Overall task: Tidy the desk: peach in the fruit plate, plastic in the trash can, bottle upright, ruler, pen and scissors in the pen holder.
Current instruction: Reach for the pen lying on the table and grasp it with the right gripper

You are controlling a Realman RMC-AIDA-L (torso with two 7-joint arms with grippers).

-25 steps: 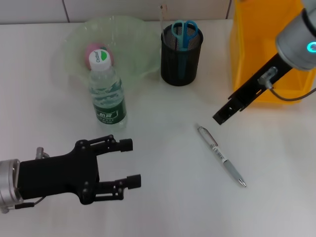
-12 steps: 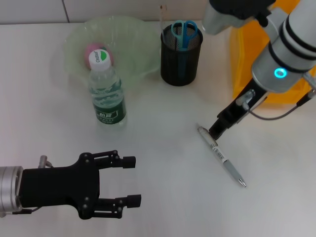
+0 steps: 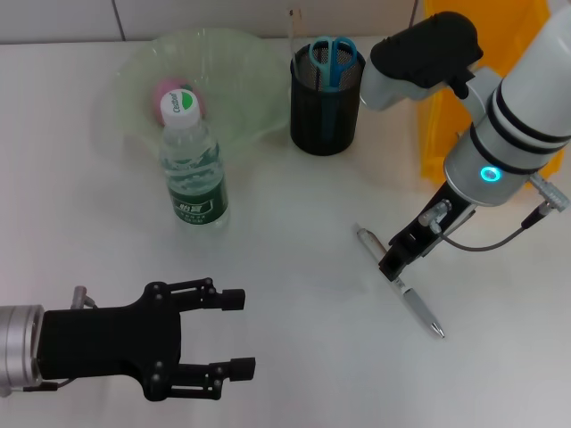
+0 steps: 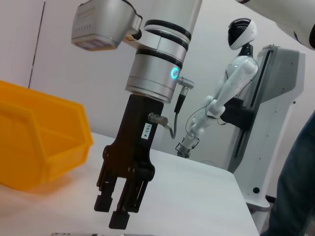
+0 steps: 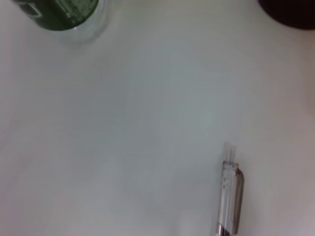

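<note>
The right end effector [image 3: 393,266] sits right over the pen [image 3: 401,283] on the counter [image 3: 294,267] — fingers narrowly apart, holding nothing; the left end effector [image 3: 234,332] hovers wide open.

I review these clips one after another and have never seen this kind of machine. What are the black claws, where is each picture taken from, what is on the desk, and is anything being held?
It is a two-armed robot tidying a desk. The head view looks down from its head; the other two pictures come from cameras on its wrists. The black claws are its grippers. The left gripper sits open and idle near the desk's front edge, holding nothing. The right gripper points down right over the pen, which lies flat on the white desk; nothing is gripped yet, and the left wrist view shows its fingers a little apart. The bottle stands upright in front of the green fruit plate, which holds the peach. The scissors stand in the black mesh pen holder, and a yellow bin sits behind the right arm.
</note>
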